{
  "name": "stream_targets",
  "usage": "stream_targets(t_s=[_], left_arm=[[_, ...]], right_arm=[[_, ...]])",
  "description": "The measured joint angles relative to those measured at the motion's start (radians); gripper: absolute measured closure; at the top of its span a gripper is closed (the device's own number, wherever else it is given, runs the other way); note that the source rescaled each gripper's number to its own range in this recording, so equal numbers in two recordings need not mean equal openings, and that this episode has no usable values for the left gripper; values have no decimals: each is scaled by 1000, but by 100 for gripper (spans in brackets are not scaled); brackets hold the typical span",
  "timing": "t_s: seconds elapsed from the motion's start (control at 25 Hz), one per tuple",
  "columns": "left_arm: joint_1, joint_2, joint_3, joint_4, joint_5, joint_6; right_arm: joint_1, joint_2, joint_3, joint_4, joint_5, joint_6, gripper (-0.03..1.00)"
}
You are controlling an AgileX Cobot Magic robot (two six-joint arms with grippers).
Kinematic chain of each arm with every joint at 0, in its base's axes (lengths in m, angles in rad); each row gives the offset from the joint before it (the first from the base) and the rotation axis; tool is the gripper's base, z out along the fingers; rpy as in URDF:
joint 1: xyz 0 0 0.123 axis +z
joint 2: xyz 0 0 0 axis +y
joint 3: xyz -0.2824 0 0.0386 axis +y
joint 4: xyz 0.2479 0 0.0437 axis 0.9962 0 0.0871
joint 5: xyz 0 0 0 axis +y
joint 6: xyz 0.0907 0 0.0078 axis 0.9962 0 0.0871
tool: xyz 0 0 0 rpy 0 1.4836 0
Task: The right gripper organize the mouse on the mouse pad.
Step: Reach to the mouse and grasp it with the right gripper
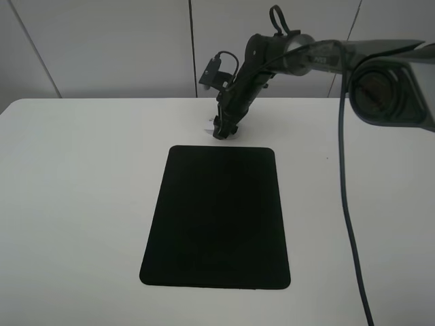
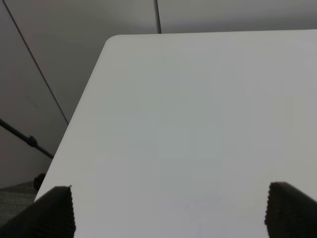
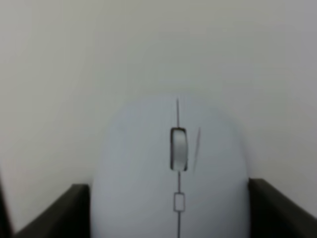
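While off the mouse pad (image 1: 216, 217), mouse (image 3: 171, 148) lengthwise in right gripper (image 3: 168, 197); wheel outward

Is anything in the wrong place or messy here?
Yes: the mouse is off the mouse pad, just past its far edge, with the right gripper around its sides. Nothing looks spilled or broken.

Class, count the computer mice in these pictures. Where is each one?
1. The mouse sits in the right gripper, just beyond the far edge of the mouse pad, not on it. No other shows.
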Motion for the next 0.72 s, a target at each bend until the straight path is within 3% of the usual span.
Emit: stream_targets(t_s=[0.72], left_arm=[[0, 0, 0, 0, 0, 0]], right_arm=[[0, 0, -3, -1, 14, 0, 85]])
